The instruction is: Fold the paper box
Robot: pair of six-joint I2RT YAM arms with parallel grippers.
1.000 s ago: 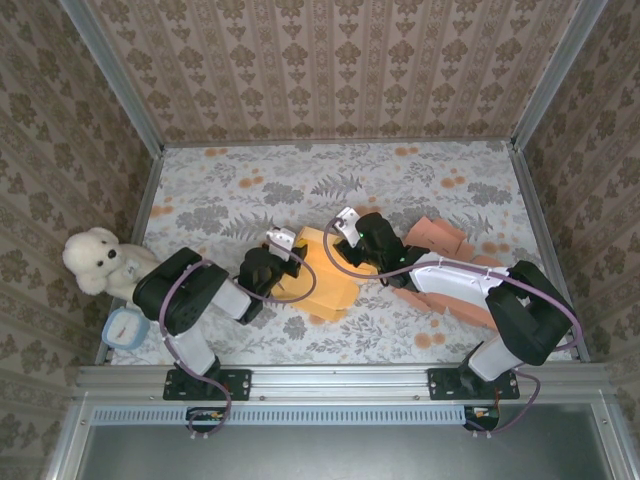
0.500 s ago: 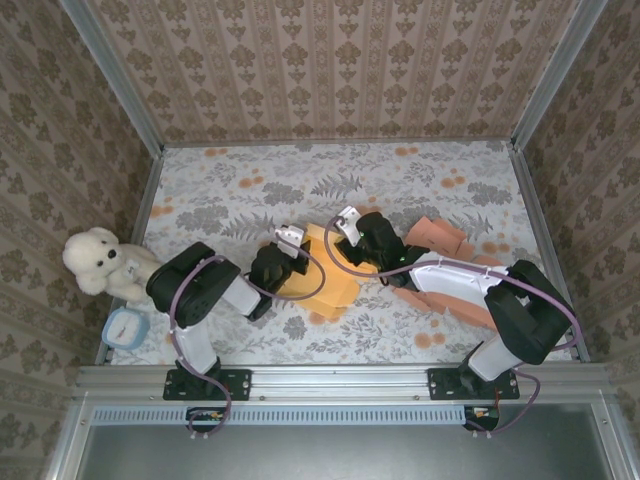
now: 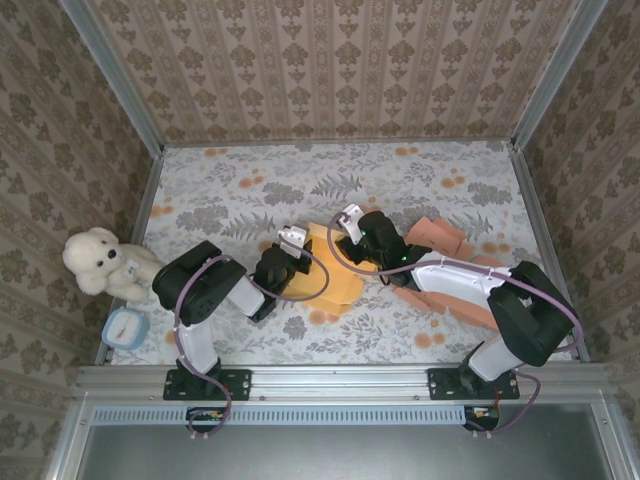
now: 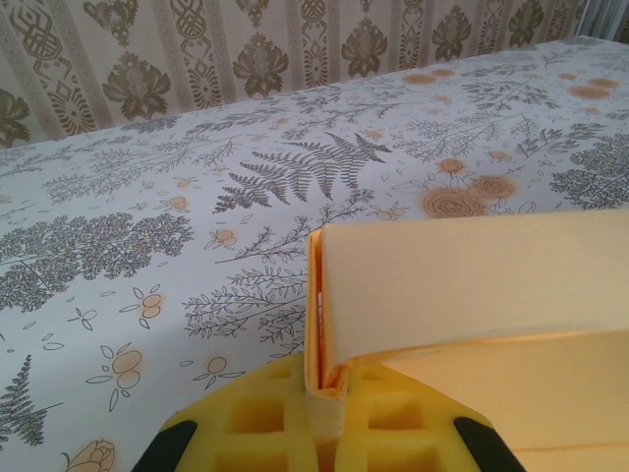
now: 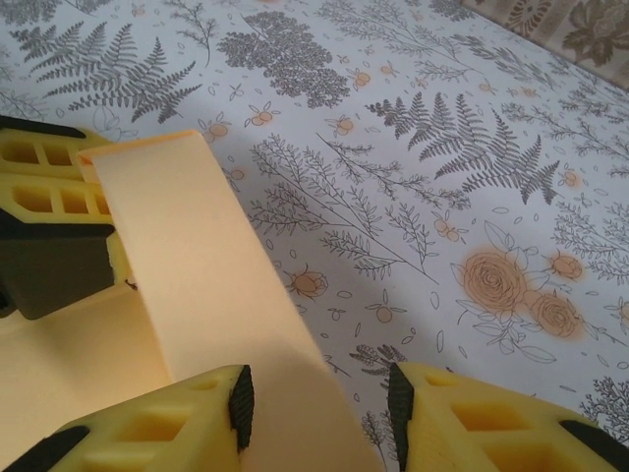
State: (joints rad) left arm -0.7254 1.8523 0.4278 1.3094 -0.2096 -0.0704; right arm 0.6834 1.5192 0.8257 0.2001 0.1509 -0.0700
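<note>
My left hand (image 3: 298, 262) sits at the near-left edge of the yellow paper box (image 3: 338, 280) in the top view. The box lies around the middle of the flowered worktop (image 3: 400, 180). My right hand (image 3: 348, 248) comes in at the box's far-right side, so the two hands are close together over it. Flat pink card pieces (image 3: 440, 240) lie to the right, partly under the right arm. A white teddy bear (image 3: 98, 262) is at the left edge, with a small blue-rimmed object (image 3: 124, 327) just in front of it.

On the left wrist camera, the left hand (image 4: 326, 408) is clenched on a folded corner of the paper box (image 4: 472, 280). The doubled edge stands upright between the yellow fingers (image 4: 256, 433), and a flap stretches away to the right above the worktop (image 4: 197, 197).

On the right wrist camera, the right hand (image 5: 314, 403) is released, jaws apart. A flap of the paper box (image 5: 197, 256) runs between its fingers (image 5: 472, 423), against the left pad. A strip of worktop (image 5: 442, 147) shows before the right pad. The left hand (image 5: 39, 236) grips the flap's far end.
</note>
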